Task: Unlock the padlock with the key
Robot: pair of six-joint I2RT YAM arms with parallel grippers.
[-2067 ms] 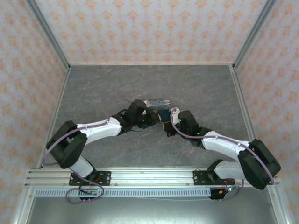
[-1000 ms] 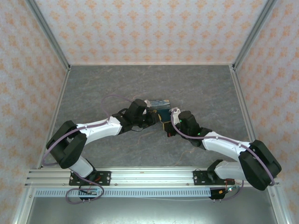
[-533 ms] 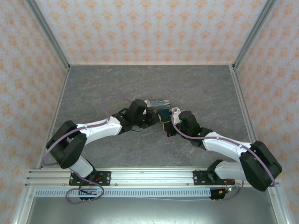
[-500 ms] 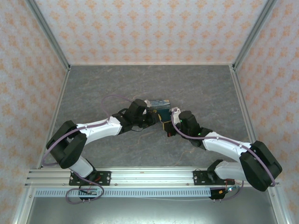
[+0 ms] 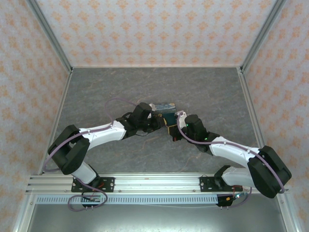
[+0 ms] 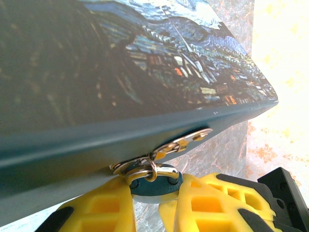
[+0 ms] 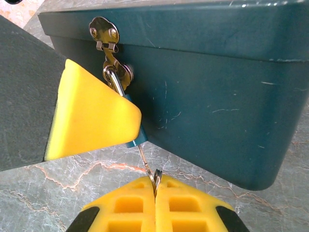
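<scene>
The tiny teal padlock (image 6: 155,187) hangs by its grey shackle (image 6: 164,170) from the hasp of a dark teal box (image 6: 145,63). My left gripper (image 6: 155,205) is shut on the padlock, a yellow finger on each side of its body. In the right wrist view a corner of the padlock (image 7: 137,140) pokes out under the left gripper's finger (image 7: 91,116). The thin silvery key (image 7: 147,162) runs from the padlock's underside down into my right gripper (image 7: 155,187), which is shut on the key. Both grippers meet at the box's front in the top view, left gripper (image 5: 161,123) and right gripper (image 5: 173,131).
The box (image 5: 164,107) stands mid-table on the grey marbled surface (image 5: 212,92). Patterned walls (image 5: 154,29) close in the back and both sides. A metal rail (image 5: 154,183) runs along the near edge by the arm bases.
</scene>
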